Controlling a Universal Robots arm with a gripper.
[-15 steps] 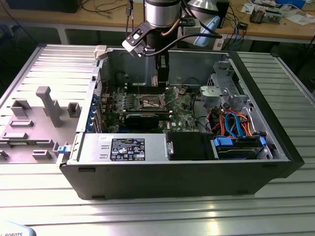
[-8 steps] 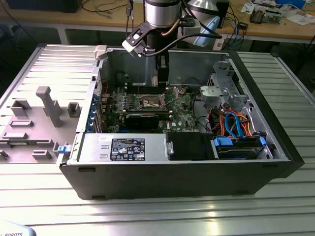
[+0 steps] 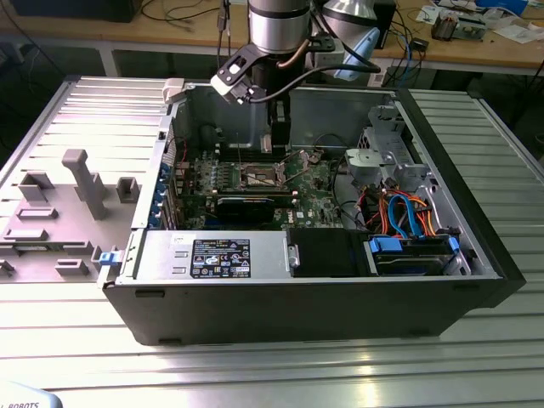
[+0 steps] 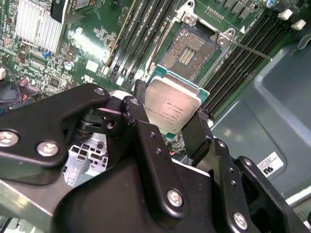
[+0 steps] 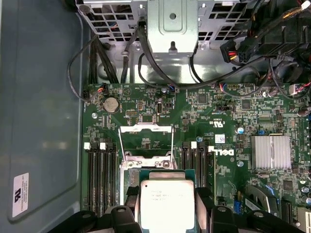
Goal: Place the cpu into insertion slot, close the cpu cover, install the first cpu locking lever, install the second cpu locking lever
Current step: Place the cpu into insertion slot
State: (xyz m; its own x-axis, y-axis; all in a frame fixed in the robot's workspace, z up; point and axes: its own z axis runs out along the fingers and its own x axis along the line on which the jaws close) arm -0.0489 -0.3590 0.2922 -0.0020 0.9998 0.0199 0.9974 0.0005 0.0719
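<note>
In both wrist views the cpu (image 4: 172,108) (image 5: 166,204), a small square chip with a silvery top on a green rim, sits between my black fingers (image 4: 139,104). My gripper (image 4: 170,110) (image 5: 166,196) (image 3: 279,140) is shut on it by two opposite edges. It hangs inside the open computer case, a little above the green board. The insertion slot (image 4: 188,50) (image 3: 262,177) lies just beyond the chip, its dark centre bare. The cpu cover (image 5: 146,128) stands swung open, with the board showing through its window. A thin metal lever (image 4: 250,48) sticks out beside the slot.
Long black memory slots (image 5: 99,174) (image 5: 197,167) flank the socket. A finned heatsink (image 5: 270,151) and cables (image 5: 112,63) lie nearby, below a metal drive cage (image 5: 172,29). The case walls (image 3: 297,297) ring the board. A grey fixture (image 3: 81,183) stands at the exterior view's left.
</note>
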